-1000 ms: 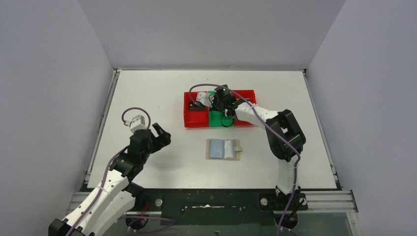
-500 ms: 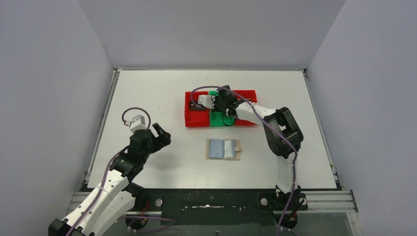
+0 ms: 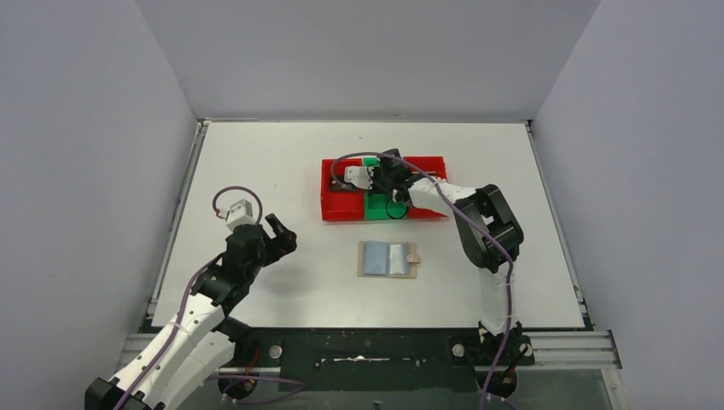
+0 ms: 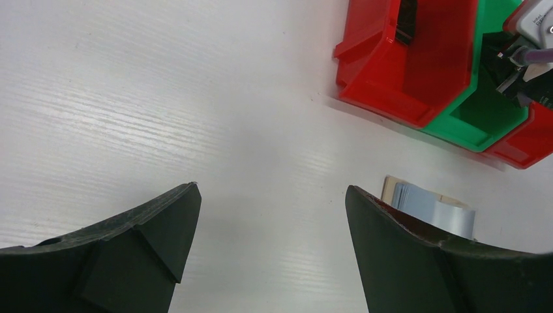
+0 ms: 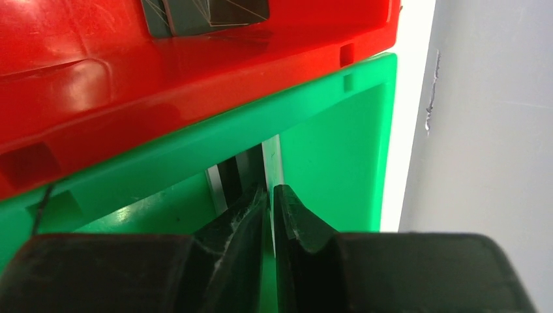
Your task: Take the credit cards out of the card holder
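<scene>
the holder (image 3: 389, 259) lies open, looks empty. right gripper (image 5: 270, 190) pinches a card (image 5: 272, 160) in the green bin (image 5: 326, 130), maybe the last. left gripper (image 4: 272, 189) is wide open.

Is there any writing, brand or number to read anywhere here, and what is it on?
No text can be read.
White part on the right arm's wrist: tiny dark marks, too blurred to read.
Card in the red bin: only thin lines, no letters.
Card holder: no lettering visible.
</scene>
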